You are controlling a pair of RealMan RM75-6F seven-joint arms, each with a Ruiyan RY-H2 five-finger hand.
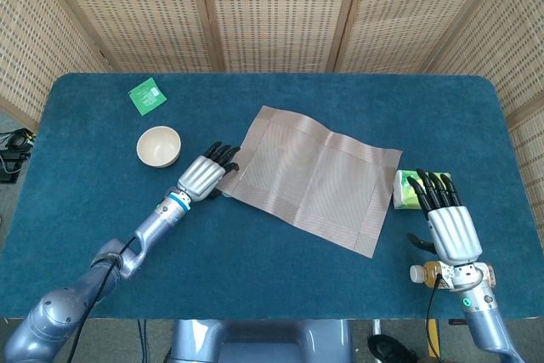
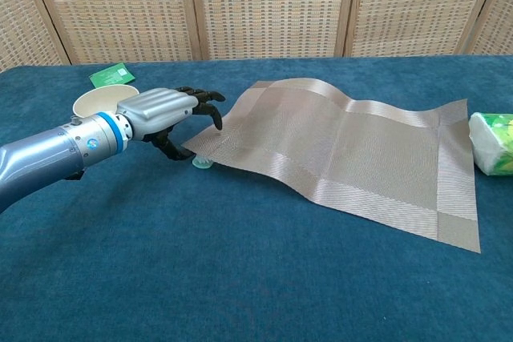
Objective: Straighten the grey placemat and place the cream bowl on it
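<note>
The blue worktop [image 1: 280,278] fills the frame, backed by wicker screens [image 1: 272,6] along the top. At centre lies the grey placemat [image 1: 319,176], skewed with a ripple across it and its left corner lifted off the cloth. The left hand [image 1: 204,176] sits at that left corner, dark fingers [image 2: 210,102] curled over the mat's edge; whether they actually pinch it, I cannot tell. A small pale object [image 2: 202,163] lies under that raised corner. Lower right of the head view, the right hand [image 1: 446,218] hovers above the table with fingers straight and apart, holding nothing, fingertips over a green and white pack [image 1: 406,190] just right of the mat. The cream bowl [image 1: 159,145] stands upright left of centre, near the left hand and apart from the mat. A green packet [image 1: 146,95] lies in the upper left.
</note>
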